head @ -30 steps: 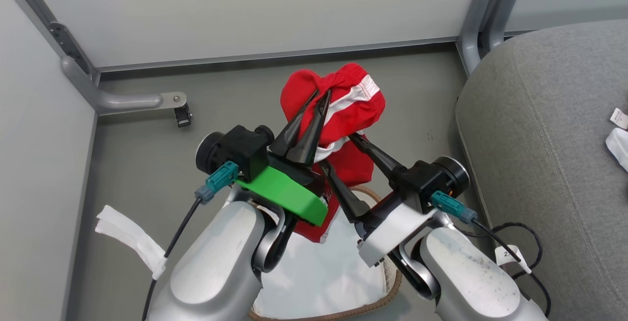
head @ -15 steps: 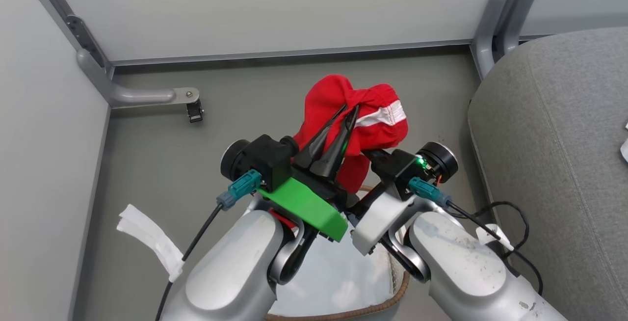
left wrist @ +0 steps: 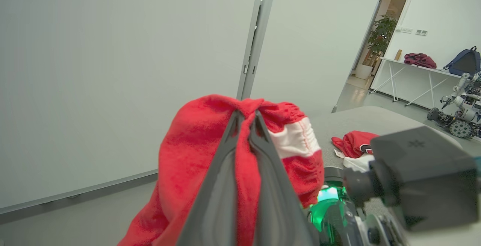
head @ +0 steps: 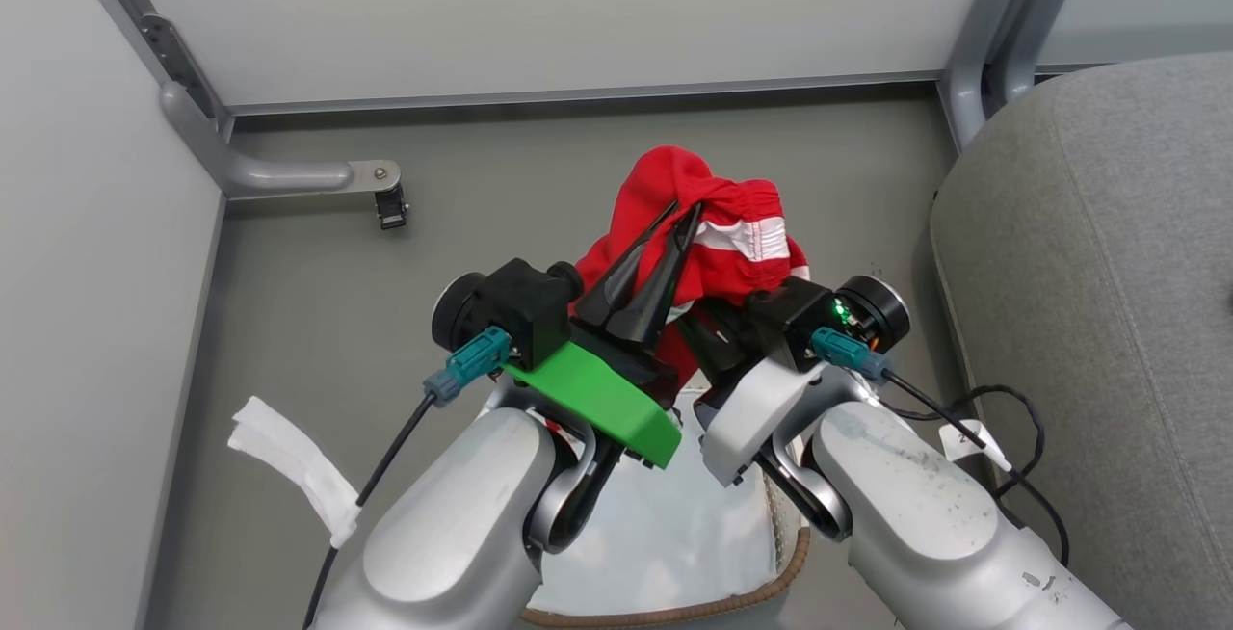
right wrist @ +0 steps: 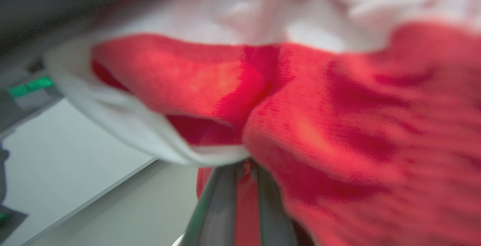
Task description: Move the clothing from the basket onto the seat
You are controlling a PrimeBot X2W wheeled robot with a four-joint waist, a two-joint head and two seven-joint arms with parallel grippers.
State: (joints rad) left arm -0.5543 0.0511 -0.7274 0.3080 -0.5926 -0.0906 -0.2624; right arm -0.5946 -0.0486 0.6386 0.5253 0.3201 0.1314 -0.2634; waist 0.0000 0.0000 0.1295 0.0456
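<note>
seat (head: 1108, 302), grey and broad, lies on the robot's right in the head view, well apart from the arms and far bigger than the piece meant for it. basket (head: 785, 567) sits low between the two forearms. its brown rim curves along the bottom edge and its white liner (head: 665, 534) is bare where it can be seen; whether more cloth lies under the arms i cannot tell.

red garment (head: 737, 225) is held up above the basket, bunched into a lump. its white-striped waistband is turned toward the seat and its lower end is hidden behind the wrists.

left gripper (head: 686, 216) has its two dark fingers pressed together on the top fold, pinching the cloth at its peak. right gripper (right wrist: 246, 169) is closed too, with red fabric caught between its fingers in its own wrist view; in the head view the cloth drapes over it. both hold the same piece, the left high, the right beneath and on the seat side.

the coming move turns on one thing: the seat lies to the right of the held garment, across a strip of floor (head: 867, 158), and the right arm is the nearer one. a swing rightward with the right arm alone, once the left gripper lets go, should carry it over the cushion edge.

a second red piece (left wrist: 353, 142) lies on the seat, small in the left wrist view.
</note>
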